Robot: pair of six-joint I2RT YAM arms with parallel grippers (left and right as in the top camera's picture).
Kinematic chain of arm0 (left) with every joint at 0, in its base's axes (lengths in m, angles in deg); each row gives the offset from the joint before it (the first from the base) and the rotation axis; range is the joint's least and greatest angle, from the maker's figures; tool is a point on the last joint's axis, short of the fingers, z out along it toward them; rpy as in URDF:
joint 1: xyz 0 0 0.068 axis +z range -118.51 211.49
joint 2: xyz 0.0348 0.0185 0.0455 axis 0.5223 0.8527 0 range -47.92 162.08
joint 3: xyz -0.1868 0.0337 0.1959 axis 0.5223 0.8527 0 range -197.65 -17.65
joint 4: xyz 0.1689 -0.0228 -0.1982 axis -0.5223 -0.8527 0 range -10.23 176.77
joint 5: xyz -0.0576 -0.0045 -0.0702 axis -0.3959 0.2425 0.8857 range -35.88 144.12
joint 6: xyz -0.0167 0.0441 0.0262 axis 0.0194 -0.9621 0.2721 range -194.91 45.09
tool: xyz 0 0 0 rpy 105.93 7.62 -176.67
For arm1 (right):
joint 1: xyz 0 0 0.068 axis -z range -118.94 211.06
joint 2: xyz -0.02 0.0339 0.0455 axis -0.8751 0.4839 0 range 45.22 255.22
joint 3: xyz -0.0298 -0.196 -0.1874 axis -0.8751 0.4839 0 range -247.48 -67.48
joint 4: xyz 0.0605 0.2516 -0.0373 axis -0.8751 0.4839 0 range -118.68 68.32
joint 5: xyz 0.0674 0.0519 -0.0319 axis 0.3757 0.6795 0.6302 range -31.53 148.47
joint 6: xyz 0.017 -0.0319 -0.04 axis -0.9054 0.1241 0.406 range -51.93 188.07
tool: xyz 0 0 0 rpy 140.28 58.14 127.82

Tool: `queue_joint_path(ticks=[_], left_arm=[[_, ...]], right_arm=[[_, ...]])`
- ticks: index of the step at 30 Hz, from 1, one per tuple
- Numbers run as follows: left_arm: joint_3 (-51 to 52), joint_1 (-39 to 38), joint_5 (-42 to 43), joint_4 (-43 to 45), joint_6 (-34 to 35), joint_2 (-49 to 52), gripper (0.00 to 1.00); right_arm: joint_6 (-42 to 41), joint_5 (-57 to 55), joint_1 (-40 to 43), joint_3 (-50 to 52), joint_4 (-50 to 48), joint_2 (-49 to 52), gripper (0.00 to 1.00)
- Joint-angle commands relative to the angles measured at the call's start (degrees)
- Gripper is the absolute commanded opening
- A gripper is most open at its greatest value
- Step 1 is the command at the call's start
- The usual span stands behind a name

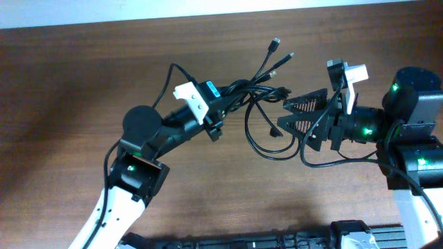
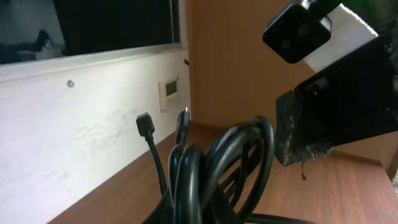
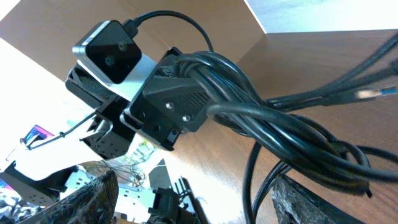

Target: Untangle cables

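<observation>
The cables [image 1: 257, 88] are a bundle of thin black cords at the table's middle, with plug ends [image 1: 276, 43] fanning up right and loops [image 1: 266, 142] hanging toward the front. My left gripper [image 1: 223, 105] is shut on the bundle's left end; in the left wrist view the cords [image 2: 214, 174] fill the jaws. In the right wrist view the left gripper [image 3: 168, 99] clamps the bundle [image 3: 273, 124]. My right gripper [image 1: 294, 114] is open, just right of the bundle, its fingers [image 3: 193, 199] apart with cords passing between and above them.
The brown wooden table [image 1: 69, 90] extends left and front. A white wall [image 2: 74, 130] borders the far edge. The right arm's base [image 1: 415, 138] stands at the right and the left arm [image 1: 131, 173] at the front left.
</observation>
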Motion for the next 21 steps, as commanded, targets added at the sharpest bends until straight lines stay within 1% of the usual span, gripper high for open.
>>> queue_joint_path(ticks=[1, 3, 5, 7, 10, 11, 12, 14, 16, 18, 21], left_arm=[[-0.5, -1.9, 0.4, 3.9, 0.3, 1.5, 0.0], [-0.5, -3.3, 0.4, 5.4, 0.3, 2.4, 0.0], [-0.5, -4.7, 0.5, 6.0, 0.3, 3.2, 0.0], [-0.5, -5.6, 0.6, 6.1, -0.1, 3.3, 0.0], [-0.5, -6.2, 1.2, 5.7, -1.2, 3.3, 0.0], [-0.5, -6.2, 2.9, 5.7, -1.2, 3.3, 0.0], [-0.5, -6.2, 4.2, 5.7, -1.2, 3.3, 0.0], [-0.5, -6.2, 4.2, 5.7, -1.2, 3.3, 0.0], [-0.5, -6.2, 7.0, 6.1, -1.2, 3.3, 0.0], [-0.5, -6.2, 8.0, 6.1, -1.2, 3.3, 0.0], [-0.5, -6.2, 8.4, 6.3, -1.2, 3.3, 0.0]], right_arm=[[-1.2, -0.2, 0.3, -0.6, -1.3, -0.5, 0.78], [-3.4, -2.7, 0.3, -0.6, -2.5, -0.5, 0.78], [-3.5, -4.1, 0.3, -0.6, -3.3, -0.5, 0.78], [-5.0, -8.0, 0.3, -0.6, -3.3, -0.5, 0.77], [-4.9, -9.6, 0.3, -0.6, -4.9, -0.5, 0.73], [-4.9, -9.8, 0.3, -0.6, -5.8, -0.4, 0.69], [-4.5, -9.9, 0.3, -0.6, -6.8, -0.4, 0.57], [-4.5, -9.9, 0.3, -0.6, -7.2, -0.3, 0.49], [-4.5, -9.9, 0.3, -0.6, -7.7, 0.1, 0.46], [-4.5, -9.9, 0.3, -0.6, -7.8, 0.8, 0.42], [-4.5, -9.9, 0.3, -0.6, -7.8, 2.2, 0.41]])
